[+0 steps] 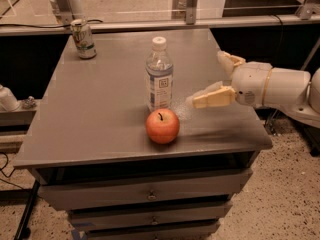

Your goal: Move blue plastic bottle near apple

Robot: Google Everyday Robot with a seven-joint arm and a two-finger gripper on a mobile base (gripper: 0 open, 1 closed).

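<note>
The blue plastic bottle (pixel 159 76) stands upright on the grey table (pixel 105 109), clear bluish with a white cap and a pale label with a dark square mark. The red-orange apple (pixel 162 126) sits just in front of it, almost touching its base. My gripper (pixel 210 80) is to the right of the bottle, clear of it, open and empty, with one cream finger (pixel 214 98) low and the other higher behind it.
A green-and-white drink can (pixel 83 39) stands at the table's far left corner. The table has drawers (pixel 150 194) below its front edge. A metal rail (pixel 150 24) runs behind the table. My white arm (pixel 280 89) reaches in from the right.
</note>
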